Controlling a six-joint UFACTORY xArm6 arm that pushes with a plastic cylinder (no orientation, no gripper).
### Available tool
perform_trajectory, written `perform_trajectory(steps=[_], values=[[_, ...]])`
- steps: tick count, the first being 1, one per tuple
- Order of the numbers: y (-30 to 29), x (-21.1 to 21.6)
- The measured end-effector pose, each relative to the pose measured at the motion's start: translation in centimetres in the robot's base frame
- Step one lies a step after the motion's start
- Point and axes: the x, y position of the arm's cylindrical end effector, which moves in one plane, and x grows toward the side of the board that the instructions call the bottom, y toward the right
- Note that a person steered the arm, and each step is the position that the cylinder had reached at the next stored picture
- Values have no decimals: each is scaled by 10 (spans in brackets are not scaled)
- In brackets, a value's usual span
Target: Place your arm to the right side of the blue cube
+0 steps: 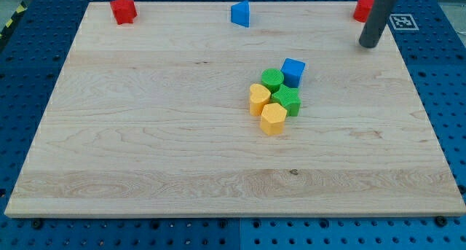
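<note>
The blue cube sits a little right of the board's middle, at the upper right of a tight cluster of blocks. My tip is the lower end of a dark rod coming down from the view's top right. It rests on the board well to the right of the blue cube and somewhat above it, apart from every block.
Touching the cube's cluster are two green blocks, a yellow heart and a yellow hexagon-like block. A red star lies top left, a blue block top middle, a red block partly behind the rod.
</note>
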Motion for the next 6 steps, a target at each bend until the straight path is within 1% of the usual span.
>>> perform_trajectory(steps=[1, 2, 4, 5, 6], values=[[0, 9], [0, 9], [-10, 47], [-10, 47], [-11, 58]])
